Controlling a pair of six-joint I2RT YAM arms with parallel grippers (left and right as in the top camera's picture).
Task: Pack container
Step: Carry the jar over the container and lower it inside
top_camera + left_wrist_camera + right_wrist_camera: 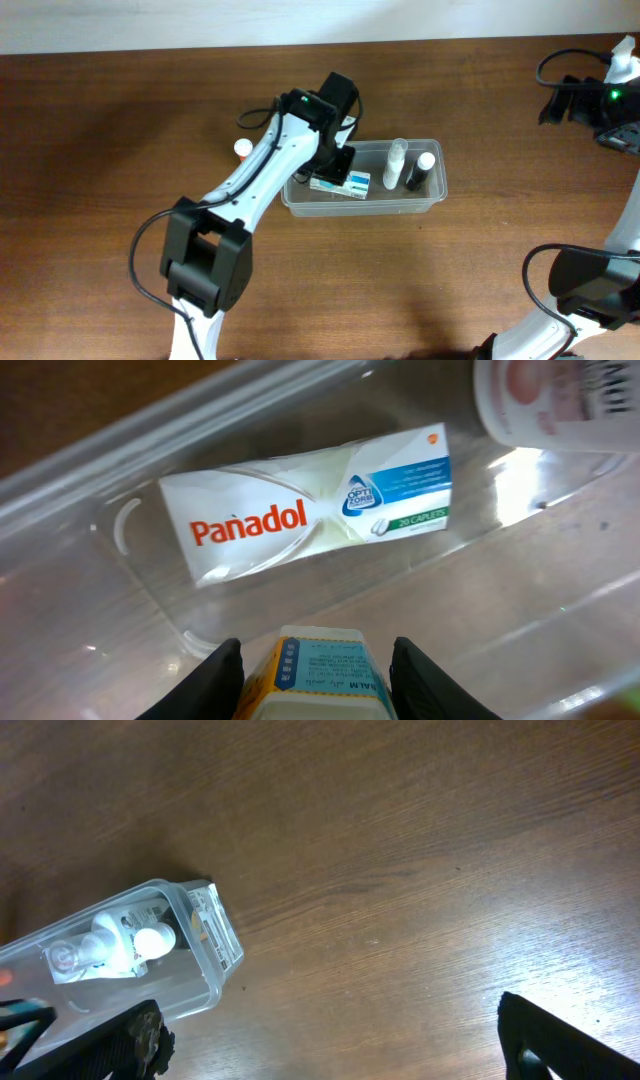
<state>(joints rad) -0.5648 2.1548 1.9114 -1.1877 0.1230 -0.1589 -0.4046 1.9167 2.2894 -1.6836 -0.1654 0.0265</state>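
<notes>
Left gripper: my left gripper (317,646) is closed on a small balm jar (315,682) with a yellow and blue label, one finger on each side of it.
Left gripper position: inside the left end of the container (400,206), above its floor.
Right gripper: my right gripper (330,1020) is spread wide and holds nothing. It hangs over bare table (120,120), well apart from the container.
Container: upright on the table, near the centre, long side running left to right.
Container contents: a Panadol box (310,510) lies flat at the left end. A white bottle with a clear cap (397,162) and a dark bottle with a white cap (420,172) are at the right end.
Other item: a small white and red object (243,148) lies on the table left of the container; I cannot tell what it is.
</notes>
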